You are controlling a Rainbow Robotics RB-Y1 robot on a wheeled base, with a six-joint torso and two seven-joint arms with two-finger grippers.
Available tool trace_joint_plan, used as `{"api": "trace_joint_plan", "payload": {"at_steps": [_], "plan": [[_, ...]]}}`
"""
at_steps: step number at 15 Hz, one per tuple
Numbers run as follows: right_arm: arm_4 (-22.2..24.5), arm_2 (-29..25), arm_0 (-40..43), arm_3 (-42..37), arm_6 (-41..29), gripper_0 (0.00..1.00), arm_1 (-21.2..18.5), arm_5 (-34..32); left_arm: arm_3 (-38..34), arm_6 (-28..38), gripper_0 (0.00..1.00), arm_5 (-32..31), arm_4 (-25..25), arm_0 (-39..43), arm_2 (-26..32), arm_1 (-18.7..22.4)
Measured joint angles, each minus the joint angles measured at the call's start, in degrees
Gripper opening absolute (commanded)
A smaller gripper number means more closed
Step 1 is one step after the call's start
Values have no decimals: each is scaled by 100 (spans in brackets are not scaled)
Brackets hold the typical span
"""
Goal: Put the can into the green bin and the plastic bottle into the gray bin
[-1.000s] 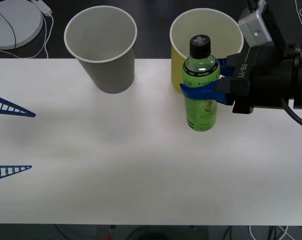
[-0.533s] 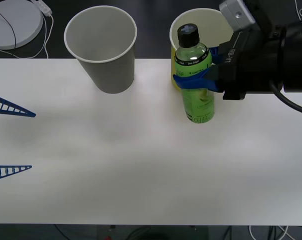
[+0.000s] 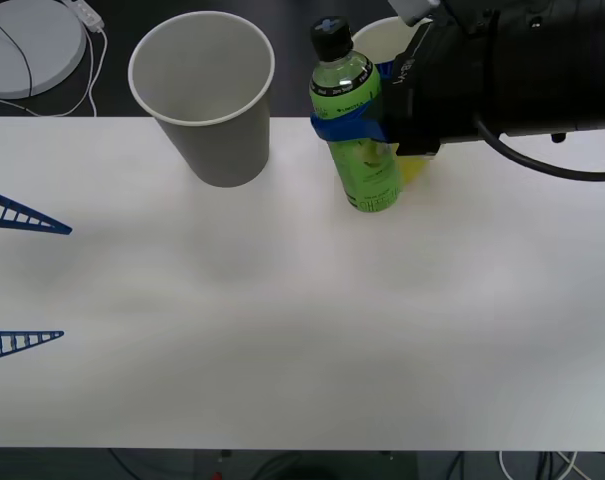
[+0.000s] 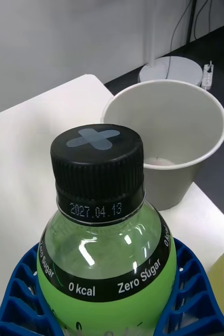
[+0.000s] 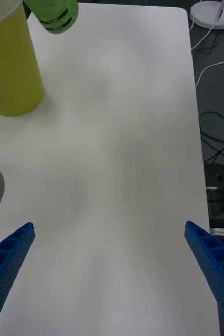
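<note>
Jaws, right arm: blue ribbed fingers pinched around the upper body of the plastic bottle (image 3: pixel 355 130), just under its shoulder; right gripper (image 3: pixel 354 125) at the far edge of the table (image 3: pixel 282 330), in front of the green bin (image 3: pixel 387 40). Jaws, left arm: spread wide, nothing between them; left gripper (image 3: pixel 22 280) parked at the near left edge of the table. Item, plastic bottle: bright green, black screw cap, "0 kcal / Zero Sugar" band legible in the right wrist view, tilted with the cap leaning left. Change noted: over the last second I have seen it travel leftward, clear of the surface, from in front of the green bin to between the two cups. Item, gray bin (image 3: pixel 204 95): upright at the far edge, left of the bottle, mouth open; nothing seen inside it. Item, green bin: upright, partly hidden behind my right arm. Assessment: carry toward the gray bin is underway; I judge the remaining travel short, then a release over the rim. No can sighted.
</note>
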Motion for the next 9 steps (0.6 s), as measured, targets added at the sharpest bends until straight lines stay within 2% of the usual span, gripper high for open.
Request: {"api": "trace_joint_plan", "payload": {"at_steps": [2,9], "plan": [[210,46,-422,264,-142,0,312,-405,0,0,100,0,0,0,0,0],[427,235,-1812,1603,-152,0,1063,-1293,0,0,100,0,0,0,0,0]]}}
